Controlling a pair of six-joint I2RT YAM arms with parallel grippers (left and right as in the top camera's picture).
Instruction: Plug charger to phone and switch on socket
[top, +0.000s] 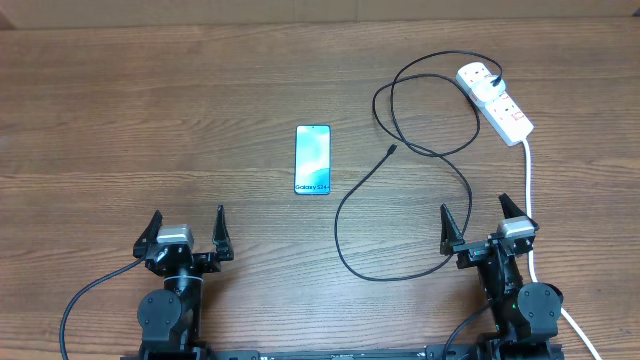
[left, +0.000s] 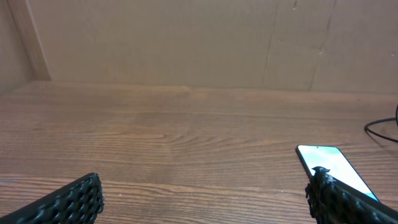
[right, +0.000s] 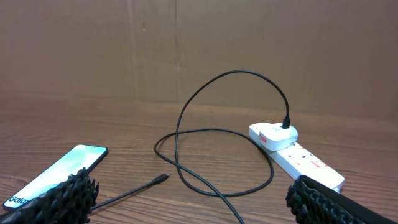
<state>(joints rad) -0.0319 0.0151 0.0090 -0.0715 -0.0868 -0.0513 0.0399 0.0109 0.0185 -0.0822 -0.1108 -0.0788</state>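
We start at the left jaws. They stand wide apart and hold nothing, close to the near edge of the table (top: 150, 100), on its left half. In the left wrist view the two dark fingertips (left: 68, 202) show at the lower corners, with only bare wood between them. The right jaws are also wide apart and empty, at the near edge on the right half.

The phone (top: 312, 160) lies flat, screen up, about the middle of the table. It is well apart from both pairs of jaws, ahead of them and between the two arms. From the left wrist camera the phone (left: 333, 165) appears just behind the right fingertip, which hides its near end. From the right wrist camera the phone (right: 62, 171) is partly hidden behind the left fingertip.

The charger (top: 336, 230) makes a large loose loop on the right half of the table, and the lowest part of the loop passes just to the left of the right jaws. Its connector tip (top: 391, 151) lies free on the wood, to the right of the phone and not touching it. In the right wrist view this connector tip (right: 161, 178) points away from the phone.

The other end of the cable rises in an arc and goes into a plug on the socket (top: 497, 100), which lies aslant near the far right corner. Its white cord (top: 528, 190) runs along the right edge toward the near edge, passing beside the right arm.
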